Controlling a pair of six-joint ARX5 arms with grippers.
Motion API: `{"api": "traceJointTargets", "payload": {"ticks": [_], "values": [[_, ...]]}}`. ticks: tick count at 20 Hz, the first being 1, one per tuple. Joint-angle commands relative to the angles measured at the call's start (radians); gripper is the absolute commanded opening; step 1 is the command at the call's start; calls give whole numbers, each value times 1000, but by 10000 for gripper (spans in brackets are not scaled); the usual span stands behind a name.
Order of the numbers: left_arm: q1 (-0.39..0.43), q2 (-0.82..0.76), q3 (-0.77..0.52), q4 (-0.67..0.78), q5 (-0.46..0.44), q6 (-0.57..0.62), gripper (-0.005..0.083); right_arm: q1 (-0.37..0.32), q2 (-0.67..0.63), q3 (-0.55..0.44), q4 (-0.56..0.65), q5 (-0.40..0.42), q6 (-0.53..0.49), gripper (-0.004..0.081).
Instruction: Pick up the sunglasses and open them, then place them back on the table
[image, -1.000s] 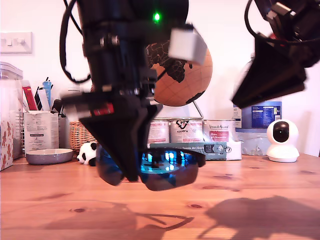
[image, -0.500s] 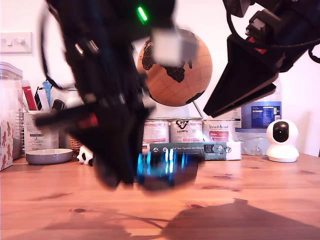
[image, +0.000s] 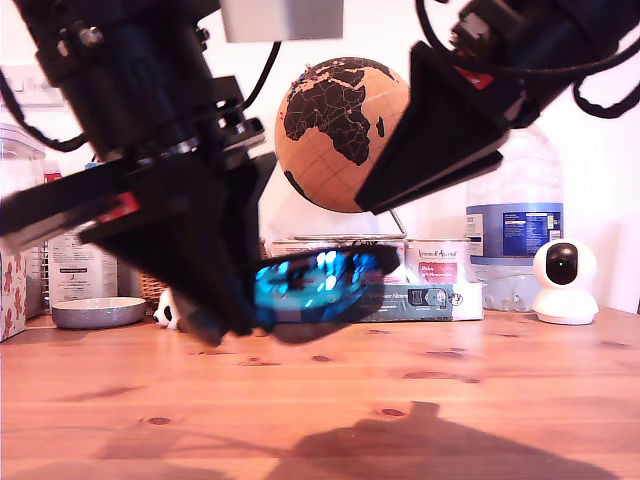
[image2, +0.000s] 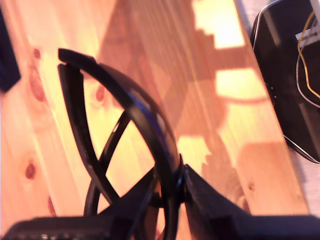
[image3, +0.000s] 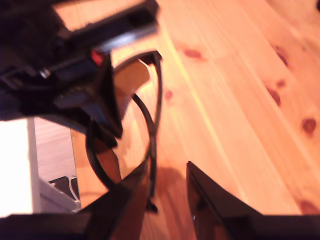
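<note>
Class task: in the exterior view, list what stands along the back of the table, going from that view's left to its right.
Grey bowl → panda toy → globe → water bottle → white camera.

My second end effector (image: 385, 250) has swung sideways toward the sunglasses (image: 315, 285), which my first end effector (image: 240, 325) tilted.

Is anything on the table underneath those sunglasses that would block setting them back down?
Nothing visible does. The sunglasses hang above a bare stretch of the table; the tins, box and panda toy stand further back.
</note>
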Motion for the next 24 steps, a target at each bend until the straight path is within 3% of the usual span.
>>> {"api": "traceJointTargets", "payload": {"ticks": [1,12,24], "values": [[-13,0,-6,24,-14,21,-19,18,11,2,13,11,-1,212],[-55,0,-6,114,-85,197,-19,71,83,3,49,117,-3,212],[-120,0,-5,127,-113,232,-19,69,83,3,140,256,-4,212]]}}
